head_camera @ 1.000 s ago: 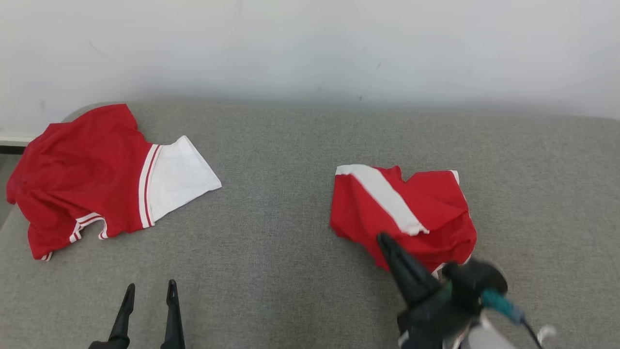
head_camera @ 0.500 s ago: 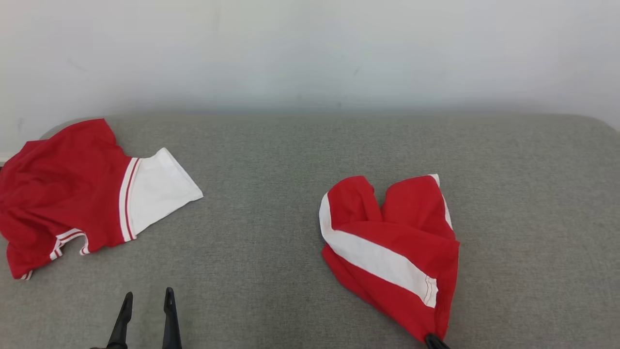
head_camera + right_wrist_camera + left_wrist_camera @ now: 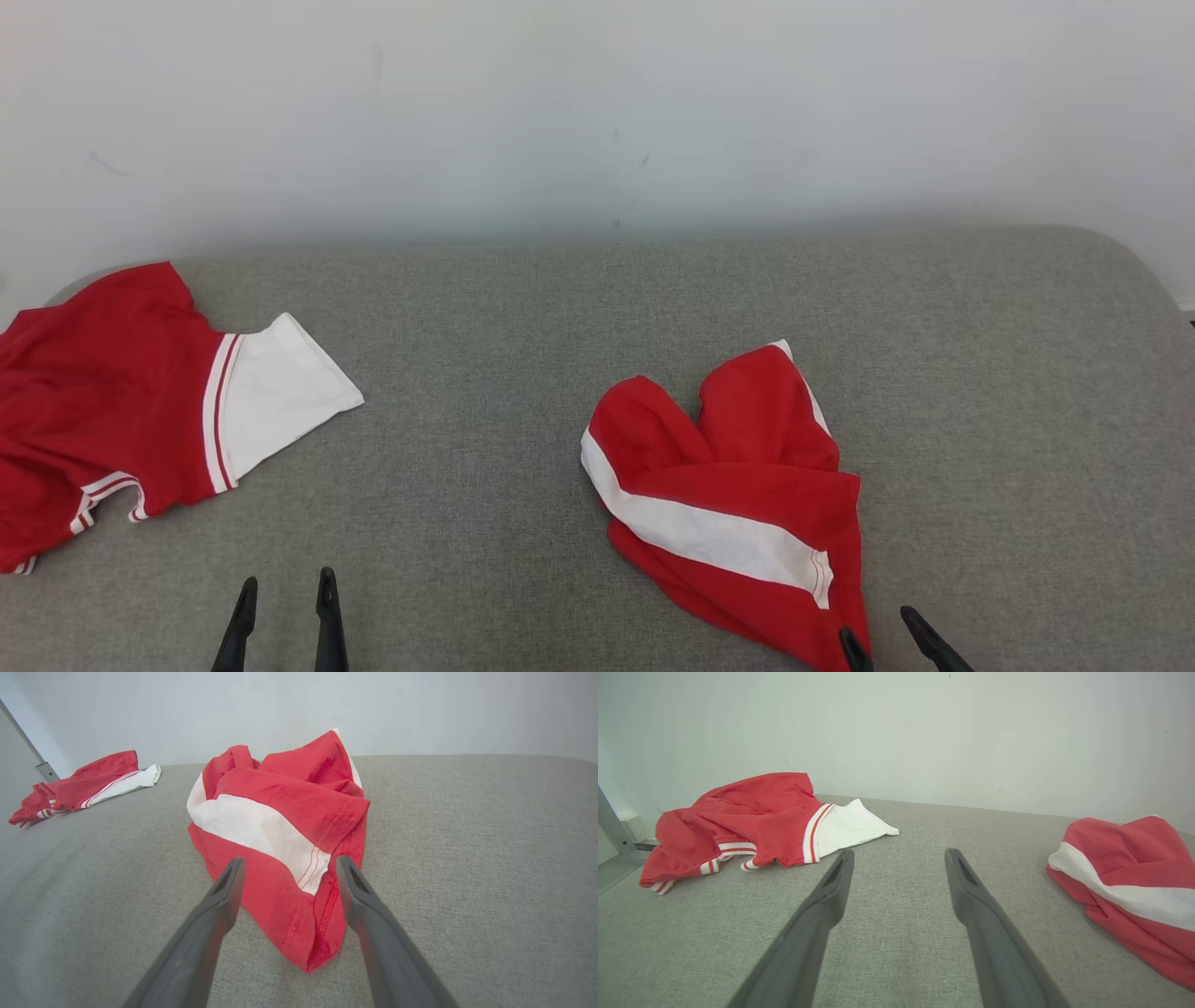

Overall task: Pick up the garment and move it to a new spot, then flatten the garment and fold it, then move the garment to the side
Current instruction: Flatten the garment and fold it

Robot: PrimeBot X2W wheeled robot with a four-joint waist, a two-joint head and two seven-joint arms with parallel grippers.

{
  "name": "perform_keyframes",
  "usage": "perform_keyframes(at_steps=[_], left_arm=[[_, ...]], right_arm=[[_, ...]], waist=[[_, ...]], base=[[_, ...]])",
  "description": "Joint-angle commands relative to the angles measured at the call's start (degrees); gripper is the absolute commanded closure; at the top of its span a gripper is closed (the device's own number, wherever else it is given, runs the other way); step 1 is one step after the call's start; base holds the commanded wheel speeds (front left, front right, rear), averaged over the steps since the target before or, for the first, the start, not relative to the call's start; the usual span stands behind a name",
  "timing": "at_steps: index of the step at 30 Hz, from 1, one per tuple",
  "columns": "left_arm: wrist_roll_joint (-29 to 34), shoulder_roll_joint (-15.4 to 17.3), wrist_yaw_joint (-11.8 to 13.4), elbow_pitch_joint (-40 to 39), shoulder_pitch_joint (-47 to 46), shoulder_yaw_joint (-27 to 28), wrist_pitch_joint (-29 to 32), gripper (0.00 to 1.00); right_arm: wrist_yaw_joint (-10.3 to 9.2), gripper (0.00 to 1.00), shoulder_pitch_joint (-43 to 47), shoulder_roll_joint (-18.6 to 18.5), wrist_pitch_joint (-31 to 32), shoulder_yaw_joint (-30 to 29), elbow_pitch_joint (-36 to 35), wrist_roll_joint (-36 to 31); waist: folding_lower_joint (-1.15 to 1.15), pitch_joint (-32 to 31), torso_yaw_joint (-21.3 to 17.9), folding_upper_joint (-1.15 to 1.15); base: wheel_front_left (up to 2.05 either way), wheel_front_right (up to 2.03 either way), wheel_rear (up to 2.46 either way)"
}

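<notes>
While right gripper (image 3: 289,860) sits released astride corner of red garment (image 3: 275,798), left gripper (image 3: 899,854) released above grey cushion (image 3: 901,821).

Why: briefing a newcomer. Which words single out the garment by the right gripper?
On the grey cushion, look right of centre, by the right gripper. That crumpled red garment carries one broad white band; the other garment, left, has a white panel.

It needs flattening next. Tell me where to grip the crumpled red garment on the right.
Likely the near corner of the garment, approached from the robot's side: it tapers to a loose point between the open jaws of the right gripper; the rest lies bunched.
</notes>
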Motion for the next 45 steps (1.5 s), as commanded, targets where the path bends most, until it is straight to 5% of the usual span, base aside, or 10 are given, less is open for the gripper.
perform_keyframes(at_steps=[1,10,28,29,30,31,38,45], left_arm=[[0.0,-0.1,0.2,-0.1,0.6,0.2,-0.2,0.0],[0.6,-0.1,0.0,-0.3,0.3,0.0,-0.2,0.0],[0.5,-0.1,0.5,-0.4,-0.9,-1.1,-0.2,0.0],[0.4,-0.1,0.5,-0.4,-0.9,-0.9,-0.2,0.0],[0.4,-0.1,0.5,-0.4,-0.9,-0.8,-0.2,0.0],[0.4,-0.1,0.6,-0.4,-0.7,-0.8,-0.2,0.0],[0.3,-0.1,0.9,-0.2,0.4,-0.7,-0.2,0.0],[0.1,-0.1,0.6,0.0,0.9,0.0,-0.2,0.0]], right_arm=[[-0.12,0.0,0.3,0.6,-0.5,-0.5,-1.2,-0.1],[-0.12,0.0,-4.3,1.5,-0.2,-2.9,2.6,0.7],[-0.12,0.0,-17.7,3.0,1.2,3.0,25.3,4.1],[-0.12,0.42,-18.3,3.0,1.1,3.3,26.5,4.5],[-0.12,0.62,-18.8,3.0,1.0,3.8,27.5,4.7],[-0.12,1.0,-19.4,3.3,0.7,4.4,28.2,5.1],[-0.12,1.0,-19.6,3.1,-0.5,5.7,27.5,6.6],[-0.13,1.0,-7.2,0.2,-0.4,-0.4,7.5,1.1]], waist=[[0.0,-0.1,-0.2,0.0],[0.0,0.0,0.2,0.0],[0.0,1.8,3.5,0.0],[0.0,1.8,3.6,0.0],[0.0,1.8,3.6,0.0],[0.0,1.8,3.6,0.0],[0.0,0.7,2.8,0.0],[0.0,-0.3,1.6,0.0]], base=[[0.0,0.0,0.0],[0.0,0.0,0.0],[0.0,0.0,0.0],[0.0,0.0,0.0],[0.0,0.0,0.0],[0.0,0.0,0.0],[0.0,0.0,0.0],[0.0,0.0,0.0]])
